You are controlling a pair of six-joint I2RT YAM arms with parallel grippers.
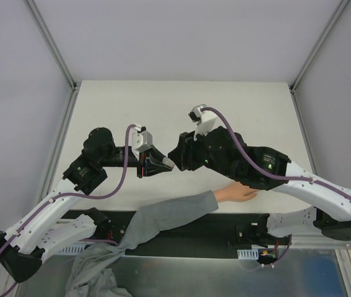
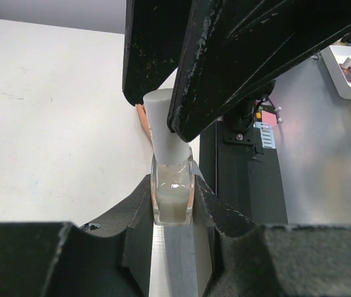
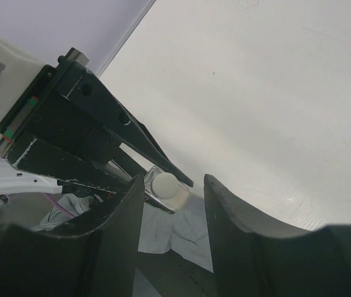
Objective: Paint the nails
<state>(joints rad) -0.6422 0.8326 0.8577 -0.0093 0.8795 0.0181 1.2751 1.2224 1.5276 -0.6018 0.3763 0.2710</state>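
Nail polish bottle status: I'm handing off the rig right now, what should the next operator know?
Left gripper: shut on the bottle, on its glass body.
Right gripper: open, fingers either side of the cap, not clamped.
Hand: at the table near edge, partly under the right arm; nails too small to judge.
Done: bottle grasped.
To do: grip the cap, open it, paint the nails.
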